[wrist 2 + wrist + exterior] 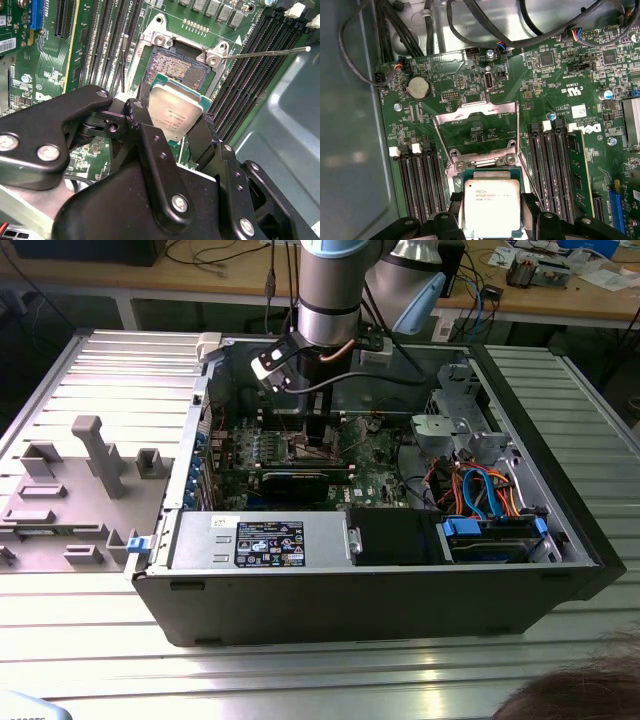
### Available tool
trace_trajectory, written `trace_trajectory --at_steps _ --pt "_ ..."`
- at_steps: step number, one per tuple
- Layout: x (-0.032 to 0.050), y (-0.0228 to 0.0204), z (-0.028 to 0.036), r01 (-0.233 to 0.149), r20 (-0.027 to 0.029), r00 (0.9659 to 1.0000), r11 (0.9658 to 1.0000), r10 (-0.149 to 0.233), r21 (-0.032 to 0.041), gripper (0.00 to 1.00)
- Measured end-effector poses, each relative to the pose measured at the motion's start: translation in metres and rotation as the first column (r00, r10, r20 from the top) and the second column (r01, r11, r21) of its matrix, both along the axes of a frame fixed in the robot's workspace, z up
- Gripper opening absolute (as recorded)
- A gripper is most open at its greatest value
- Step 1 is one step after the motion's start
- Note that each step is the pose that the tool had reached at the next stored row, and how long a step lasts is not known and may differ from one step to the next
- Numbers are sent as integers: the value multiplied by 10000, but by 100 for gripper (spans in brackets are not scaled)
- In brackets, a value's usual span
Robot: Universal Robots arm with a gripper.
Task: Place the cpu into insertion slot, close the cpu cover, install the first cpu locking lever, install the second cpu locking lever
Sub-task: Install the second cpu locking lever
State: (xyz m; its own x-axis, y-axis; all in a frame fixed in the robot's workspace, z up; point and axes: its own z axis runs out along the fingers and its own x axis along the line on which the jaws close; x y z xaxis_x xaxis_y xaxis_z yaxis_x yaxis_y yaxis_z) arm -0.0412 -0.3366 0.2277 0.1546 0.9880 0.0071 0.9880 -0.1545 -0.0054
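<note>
The jaws are clamping the chip (175, 114) by its edges, holding it over the socket (172, 65); the cover (475, 109) is lying open.

**Layout.** The computer case (370, 580) lies open on the table (300, 680), with a fixture tray (60, 510) just beside it on the exterior view's left. Inside the case, the power supply (260, 540) runs along the near wall, the motherboard (300, 455) lies behind it, and the drive cables (480, 490) sit at the exterior view's right. The arm (335, 290) enters from above. In the second wrist view, the cpu (177, 107) sits between the fingers of the gripper (172, 120), over the near edge of the insertion slot (175, 67); whether they touch cannot be told. In the first wrist view, the cpu cover (477, 131) lies swung open beyond the slot, with memory slots (417, 185) on both sides.
</note>
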Motion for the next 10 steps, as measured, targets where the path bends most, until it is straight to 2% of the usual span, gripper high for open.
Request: trace_trajectory --at_steps 10 --pt "0 0 -2 95 0 10000 10000 -95 0 55"
